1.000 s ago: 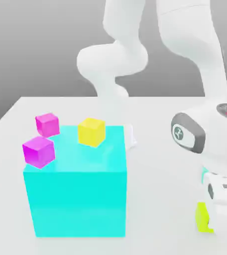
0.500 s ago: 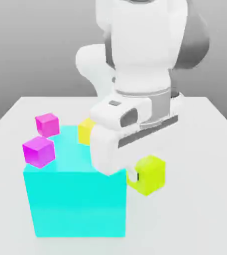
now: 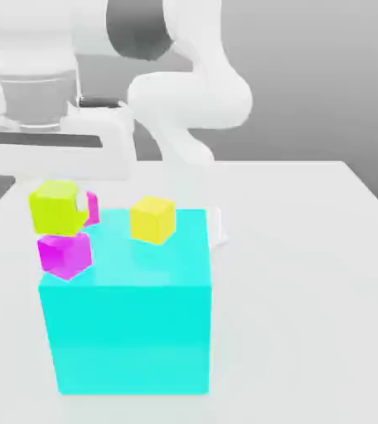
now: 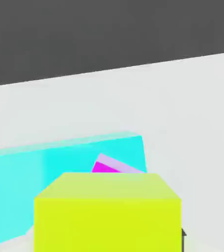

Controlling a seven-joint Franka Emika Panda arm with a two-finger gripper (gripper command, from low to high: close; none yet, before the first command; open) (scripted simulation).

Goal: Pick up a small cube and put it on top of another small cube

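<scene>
Big cyan cube (image 3: 126, 331) on white table (image 3: 308, 273), with yellow cube (image 3: 152, 219) and pink cube (image 3: 90, 207) on top.

Bright, even, flat light

We see soft, diffuse light from above, only faint shadows on the white table (image 3: 308, 273), no glare, and slight softness on the big cyan cube (image 3: 126, 323) and the arm (image 3: 184, 91).

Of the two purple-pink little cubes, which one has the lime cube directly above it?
The violet cube at the big cyan cube's front corner on the exterior view's left. The lime cube sits right over it; the pinker cube stands farther back, half hidden.
</scene>
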